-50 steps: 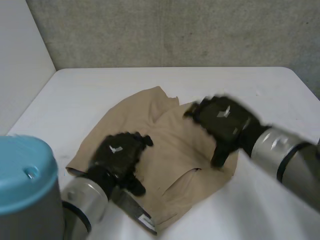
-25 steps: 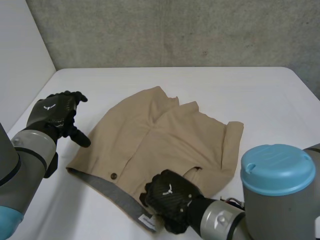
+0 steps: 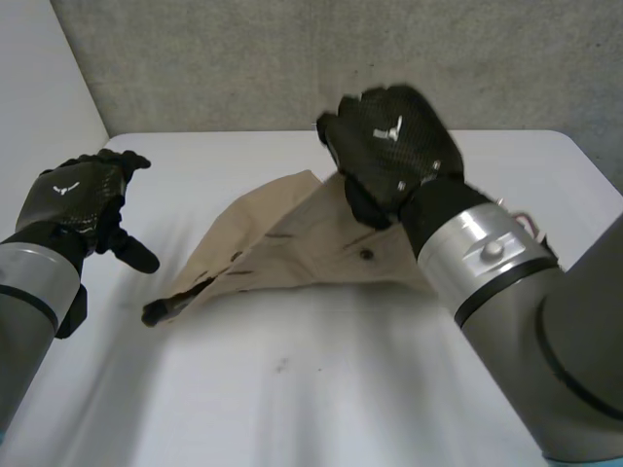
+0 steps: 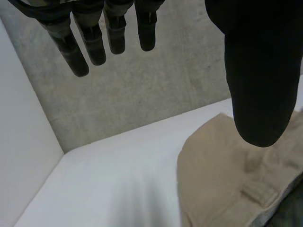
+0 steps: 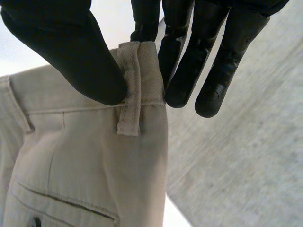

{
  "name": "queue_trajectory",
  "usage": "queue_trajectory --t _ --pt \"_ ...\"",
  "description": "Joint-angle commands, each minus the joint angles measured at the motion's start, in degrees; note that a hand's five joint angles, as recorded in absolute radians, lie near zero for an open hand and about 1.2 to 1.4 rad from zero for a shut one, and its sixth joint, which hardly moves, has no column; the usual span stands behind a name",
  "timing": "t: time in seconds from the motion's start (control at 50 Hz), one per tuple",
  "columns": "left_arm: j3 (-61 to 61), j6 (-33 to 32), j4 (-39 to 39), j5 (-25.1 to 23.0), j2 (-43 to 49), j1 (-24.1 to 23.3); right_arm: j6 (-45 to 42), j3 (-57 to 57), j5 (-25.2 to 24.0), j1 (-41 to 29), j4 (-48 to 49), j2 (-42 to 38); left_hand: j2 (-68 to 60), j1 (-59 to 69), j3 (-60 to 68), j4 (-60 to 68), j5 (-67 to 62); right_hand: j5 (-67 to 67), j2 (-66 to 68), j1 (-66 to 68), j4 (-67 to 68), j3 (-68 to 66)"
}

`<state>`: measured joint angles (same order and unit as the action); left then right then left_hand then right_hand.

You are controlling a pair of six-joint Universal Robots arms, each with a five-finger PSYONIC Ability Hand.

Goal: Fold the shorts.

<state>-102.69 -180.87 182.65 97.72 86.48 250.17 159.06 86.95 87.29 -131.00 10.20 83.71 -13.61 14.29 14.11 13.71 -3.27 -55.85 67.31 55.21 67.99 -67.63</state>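
One hand has the work. The black fingered right hand (image 3: 389, 146) is up over the far-middle of the flat white table (image 3: 321, 389), w/ thumb and fingers pinched on the waistband (image 5: 47, 90) of the tan cotton shorts (image 3: 311, 248), right at a belt loop (image 5: 130, 90). From that pinch the cloth slopes down like a tent to the table. Its low left end (image 3: 161, 311) lies on the surface nearer the robot, and a small dark button (image 3: 366, 254) faces up.

The black left hand (image 3: 83, 199) hangs at the left of the table, well apart from the shorts. Its fingers (image 4: 94, 42) are straight and spread, holding nothing.

Step in hand, as I read it: carrying the waistband over to lay one half on the other. To do it well:

- Hold the pinch firm. The grip is on the band beside the loop, i.e. a narrow bite, so a jerk could slip it.
- Carry the cloth low and slow so it drapes and doesn't swing or bunch.
- Bring the left hand in flat on the low left end, or along the intended crease. Otherwise the whole garment prob. drags across the table instead of folding.
- Line the band up w/ the edge it should meet before lowering. Can't tell from here how square the lower layer lies, so check first.
- Let go only once the cloth rests flat, then smooth outward.
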Motion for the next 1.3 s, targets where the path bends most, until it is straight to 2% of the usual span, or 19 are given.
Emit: queue_trajectory --t 0.02,0.2,0.36,0.5,0.74,0.82,0.9,0.96,1.0,1.06,1.08,1.14,1.16,1.24,1.3 --pt "-3.6 -4.1 -1.8 -7.0 -1.8 0.1 0.3 -2.4 0.2 -0.2 -0.2 2.3 1.4 -2.1 -1.9 -1.5 1.0 -14.2 12.7 24.8 12.0 -12.4" --pt "-7.4 -5.6 -2.2 -9.0 -0.8 2.3 -0.2 -2.6 0.3 -0.4 -0.4 2.4 2.0 -2.7 -2.6 -2.2 1.7 -14.2 12.7 24.8 12.0 -12.4" --pt "-8.9 -5.5 -2.3 -9.0 4.8 0.4 -0.1 -2.6 1.5 -0.4 -0.2 1.8 1.7 -2.4 -2.2 -1.8 1.4 -14.2 12.7 24.8 12.0 -12.4" --pt "-8.8 -5.6 -3.0 -9.0 9.8 -4.4 -0.2 -3.0 2.1 -0.4 0.0 1.5 1.2 -1.9 -1.7 -1.3 0.9 -14.2 12.7 24.8 12.0 -12.4" --pt "-8.7 -5.4 -3.8 -8.5 10.2 -5.0 0.0 -2.9 2.5 -0.5 -0.1 1.5 0.9 -1.6 -1.4 -1.0 0.5 -14.2 12.7 24.8 12.0 -12.4" --pt "-7.7 -5.1 -2.3 -8.2 13.1 -5.0 0.5 -2.6 2.6 -0.5 -0.1 1.5 -1.0 0.3 0.5 0.9 -1.3 -14.2 12.7 24.8 12.0 -12.4" --pt "-6.3 -4.9 1.0 -7.3 17.3 -5.0 0.5 -2.5 3.2 -0.6 0.0 1.7 -17.4 16.7 16.9 17.3 -17.8 -14.2 12.7 24.8 12.0 -12.4" --pt "-5.4 -4.8 3.4 -5.4 19.0 -5.4 0.5 -2.5 4.3 -0.6 0.0 1.7 -42.3 41.6 41.8 42.2 -42.6 -14.2 12.7 24.8 12.0 -12.4" --pt "-4.5 -4.8 5.1 -3.1 19.1 -5.7 0.5 -2.5 5.3 -0.6 0.0 1.6 -66.3 65.6 65.7 66.1 -66.6 -14.2 12.7 24.8 12.0 -12.4" --pt "-3.3 -4.9 7.2 0.1 18.3 -5.7 0.5 -2.5 6.1 -0.5 -0.1 1.5 -66.4 65.7 65.9 66.3 -66.7 -14.2 12.7 24.8 12.0 -12.4" --pt "-2.3 -5.3 8.8 2.3 16.5 -5.5 0.5 -2.4 6.2 -0.5 -0.2 1.5 -66.4 65.7 65.9 66.3 -66.7 -14.2 12.7 24.8 12.0 -12.4" --pt "-0.7 -5.8 10.8 4.8 11.7 -4.3 0.5 -1.9 6.3 -0.6 -0.4 1.3 -66.4 65.7 65.9 66.3 -66.7 -14.2 12.7 24.8 12.0 -12.4" --pt "0.6 -6.5 11.9 5.1 8.2 -2.4 0.5 -1.8 6.3 -0.6 -0.6 1.2 -66.4 65.7 65.9 66.3 -66.7 -14.2 12.7 24.8 12.0 -12.4" --pt "5.8 -10.8 14.3 4.0 0.9 4.8 0.6 -0.7 6.2 -1.4 -0.9 0.8 -66.4 65.7 65.9 66.3 -66.7 -14.2 12.7 24.8 12.0 -12.4" --pt "9.9 -12.7 14.7 1.7 -2.2 6.7 1.9 -0.3 6.1 -2.9 -2.0 0.8 -66.4 65.7 65.9 66.3 -66.7 -14.2 12.7 24.8 12.0 -12.4"
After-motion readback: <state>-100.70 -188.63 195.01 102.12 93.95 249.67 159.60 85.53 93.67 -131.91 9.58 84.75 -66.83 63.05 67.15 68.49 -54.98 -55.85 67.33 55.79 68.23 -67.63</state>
